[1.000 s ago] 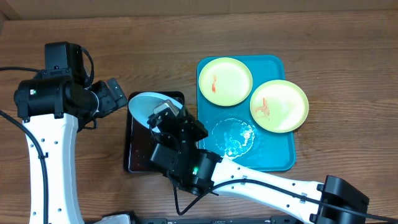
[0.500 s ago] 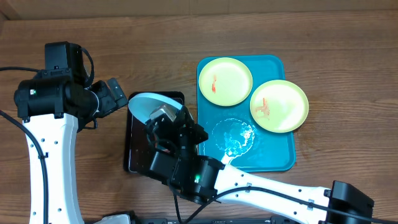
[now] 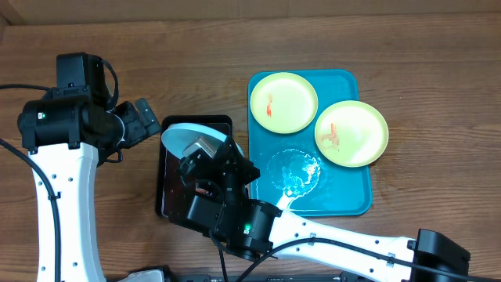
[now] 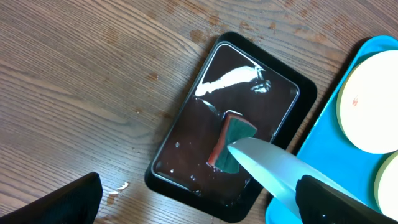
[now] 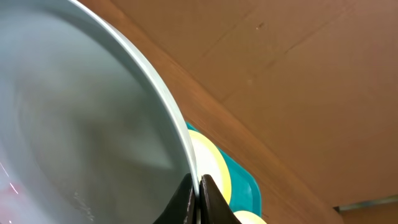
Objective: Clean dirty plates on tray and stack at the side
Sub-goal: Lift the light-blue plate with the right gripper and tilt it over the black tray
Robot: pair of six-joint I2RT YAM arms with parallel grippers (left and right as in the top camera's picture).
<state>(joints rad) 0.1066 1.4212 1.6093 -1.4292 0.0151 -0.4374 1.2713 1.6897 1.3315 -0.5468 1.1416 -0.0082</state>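
Overhead, my right gripper has eased the blue-white plate further over the wet black tray, ready for scrubbing; two smeared yellow-green plates wait on the teal tray. Left wrist: my left gripper hangs spread; the sponge lies in the black tray. Right wrist: jaws pinch the plate's rim.

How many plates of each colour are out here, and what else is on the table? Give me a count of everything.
Yellow-green plates: 2
Pale blue plate: 1
Teal tray: 1
Black tray: 1
Sponge: 1
Total: 6
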